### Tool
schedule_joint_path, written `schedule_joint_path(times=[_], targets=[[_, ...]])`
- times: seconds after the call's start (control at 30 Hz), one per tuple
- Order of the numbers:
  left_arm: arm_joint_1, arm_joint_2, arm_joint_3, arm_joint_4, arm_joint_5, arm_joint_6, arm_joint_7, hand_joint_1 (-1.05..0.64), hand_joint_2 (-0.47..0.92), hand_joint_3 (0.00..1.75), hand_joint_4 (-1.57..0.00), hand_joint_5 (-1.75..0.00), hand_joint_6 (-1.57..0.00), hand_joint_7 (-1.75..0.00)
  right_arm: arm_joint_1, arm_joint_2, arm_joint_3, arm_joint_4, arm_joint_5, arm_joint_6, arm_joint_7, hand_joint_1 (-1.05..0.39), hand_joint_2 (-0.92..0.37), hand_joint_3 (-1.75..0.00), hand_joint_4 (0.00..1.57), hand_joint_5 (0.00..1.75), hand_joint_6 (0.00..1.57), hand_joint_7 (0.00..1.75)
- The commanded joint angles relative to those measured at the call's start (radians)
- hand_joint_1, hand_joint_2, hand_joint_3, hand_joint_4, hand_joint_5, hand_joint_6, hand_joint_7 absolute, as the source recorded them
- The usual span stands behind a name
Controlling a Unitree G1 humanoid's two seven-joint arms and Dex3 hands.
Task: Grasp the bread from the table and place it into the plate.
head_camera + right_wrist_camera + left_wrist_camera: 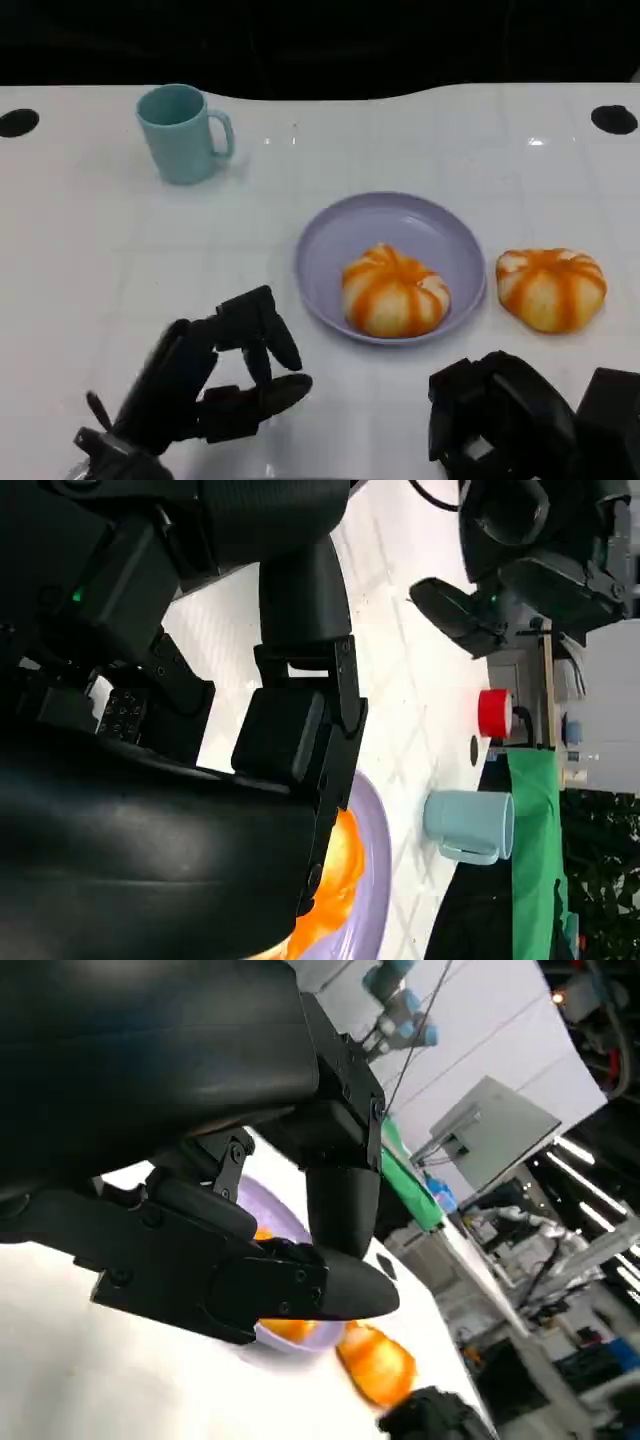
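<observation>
Two breads: one (395, 290) sits in the plate (330, 240), centre frame; other bread (551, 288) on table (90, 260) just right of it. My left hand (215, 375) is nearly closed, empty, lower left; right hand (500, 415) curled, holding nothing, near the outside bread to reach it.

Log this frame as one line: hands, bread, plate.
left hand: nearly closed, over table, holds nothing | right hand: curled, holds nothing | bread: in purple plate | second bread: on table, right of plate
</observation>
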Motion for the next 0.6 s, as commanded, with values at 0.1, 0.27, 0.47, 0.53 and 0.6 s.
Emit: schedule_joint_path(times=[0.1, 0.27, 0.47, 0.53, 0.6], targets=[[0.021, -0.037, 0.016, 0.052, -0.161, 0.029, -0.169, -0.68, 0.92, 0.39, -0.83, -1.75, -0.59, -1.75, 0.011, -0.015, -0.001, -0.018, 0.000, 0.008, -0.006, -1.05, -0.13, -1.16, 1.56, 1.23, 1.57, 0.94], [0.032, -0.068, 0.035, 0.054, -0.249, 0.098, -0.275, -0.70, 0.92, 0.36, -0.86, -1.75, -0.63, -1.75, 0.012, -0.015, -0.001, -0.021, 0.006, 0.017, -0.004, -1.05, -0.14, -1.14, 1.55, 1.24, 1.57, 0.93], [0.043, -0.106, 0.071, 0.043, -0.390, 0.211, -0.420, -0.73, 0.92, 0.26, -0.88, -1.75, -0.65, -1.75, 0.008, -0.019, 0.002, -0.017, -0.010, -0.002, -0.009, -1.05, -0.16, -1.14, 1.54, 1.25, 1.57, 0.93], [0.045, -0.118, 0.087, 0.041, -0.428, 0.250, -0.461, -0.78, 0.92, 0.25, -0.89, -1.75, -0.67, -1.75, 0.008, -0.018, 0.001, -0.018, -0.007, 0.006, -0.008, -1.05, -0.16, -1.14, 1.54, 1.25, 1.57, 0.93], [0.047, -0.128, 0.102, 0.034, -0.458, 0.293, -0.494, -0.79, 0.92, 0.25, -0.90, -1.75, -0.68, -1.75, 0.008, -0.017, 0.000, -0.017, -0.005, 0.008, -0.009, -1.05, -0.15, -1.14, 1.55, 1.25, 1.57, 0.93]])
